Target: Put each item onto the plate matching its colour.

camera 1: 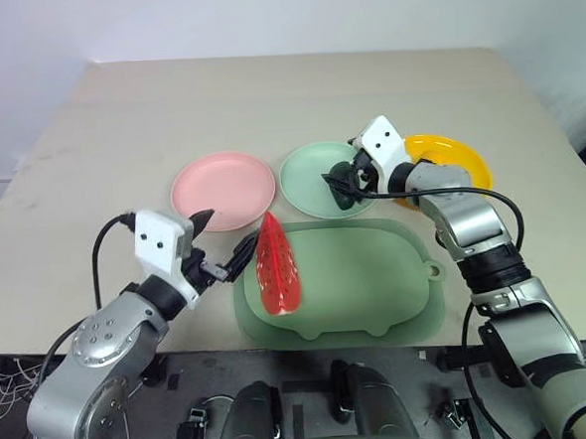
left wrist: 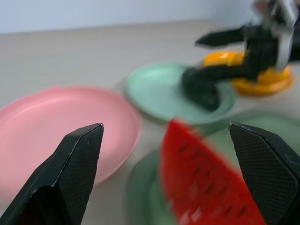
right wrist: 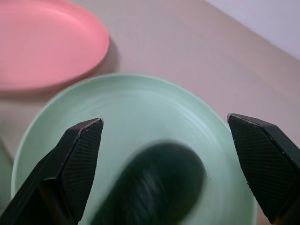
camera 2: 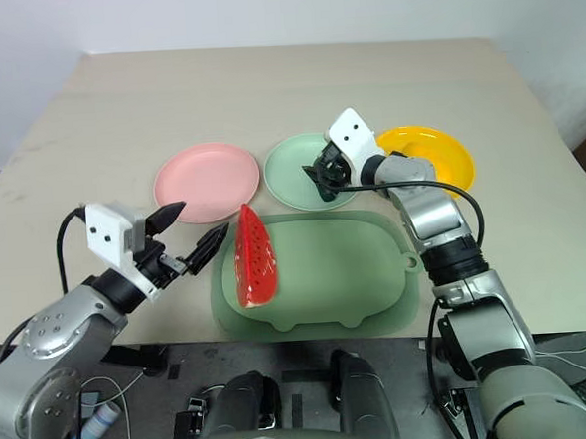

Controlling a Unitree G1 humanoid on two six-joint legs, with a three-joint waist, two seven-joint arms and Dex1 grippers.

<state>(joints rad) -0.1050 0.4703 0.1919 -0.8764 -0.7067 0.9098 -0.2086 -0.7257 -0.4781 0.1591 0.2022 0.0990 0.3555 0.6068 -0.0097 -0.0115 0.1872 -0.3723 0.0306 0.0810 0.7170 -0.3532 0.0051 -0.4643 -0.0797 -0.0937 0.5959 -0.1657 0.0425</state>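
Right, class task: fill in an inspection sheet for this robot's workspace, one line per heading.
Surface: beige table, green tray at its near edge.
Job's things: watermelon wedge on the tray's left edge; avocado on the green plate; pink plate bare; yellow plate partly hidden by the right arm.
Clutter: nothing seen.
Grippers: left gripper open beside the watermelon wedge; right gripper open over the avocado.
Cables: black cable on the left arm.
Surroundings: pale wall behind.

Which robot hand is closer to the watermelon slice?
Left. The left gripper hangs open right beside the watermelon slice; the right gripper is farther off, open over the green plate.
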